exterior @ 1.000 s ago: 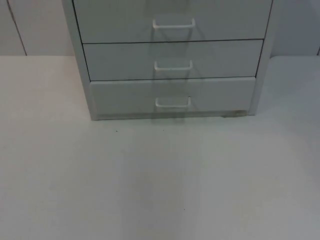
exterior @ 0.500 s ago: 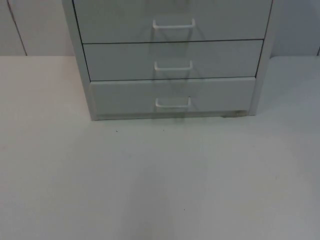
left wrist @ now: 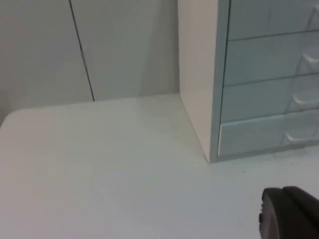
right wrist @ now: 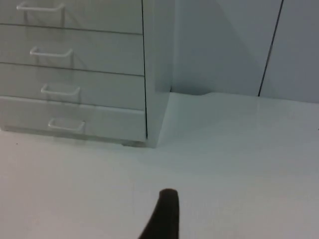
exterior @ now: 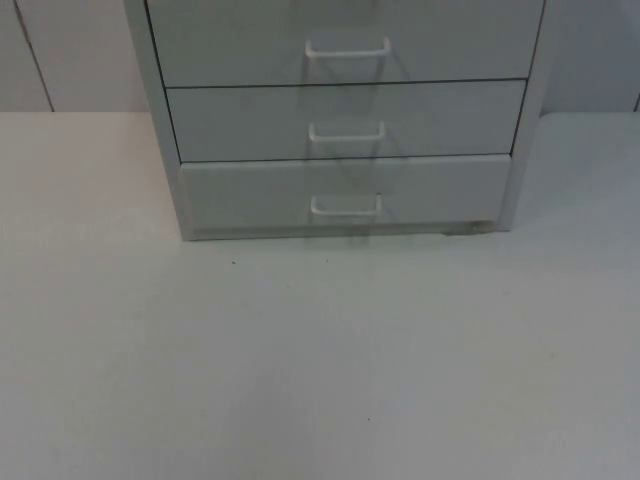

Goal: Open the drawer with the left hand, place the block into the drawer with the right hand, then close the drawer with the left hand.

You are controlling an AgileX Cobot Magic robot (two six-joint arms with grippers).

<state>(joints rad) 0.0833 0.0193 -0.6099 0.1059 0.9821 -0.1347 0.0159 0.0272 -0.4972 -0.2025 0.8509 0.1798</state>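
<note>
The left gripper [left wrist: 290, 213] hangs over the white table [exterior: 320, 380], out to the left of the drawer chest [exterior: 160, 120] and well apart from it. From this side you can see the chest's plain side wall [left wrist: 197, 74] and the drawer fronts going away past it. This gripper is pressed together. In the top view the chest stands in the upper middle of the frame, at the back of the table against the grey wall [exterior: 70, 55]. Three drawers show there, one above the other: the lowest three of the chest. Each one has a small white handle in its middle, and the lowest handle [exterior: 346, 207] sits just above the table. All three drawers look pushed in, but the bottom drawer's front seems to stick out a tiny bit more than the others. The right gripper [right wrist: 162, 216] hangs over the table to the right of the chest, also well apart from it. I cannot tell if it is spread or pressed together.
</note>
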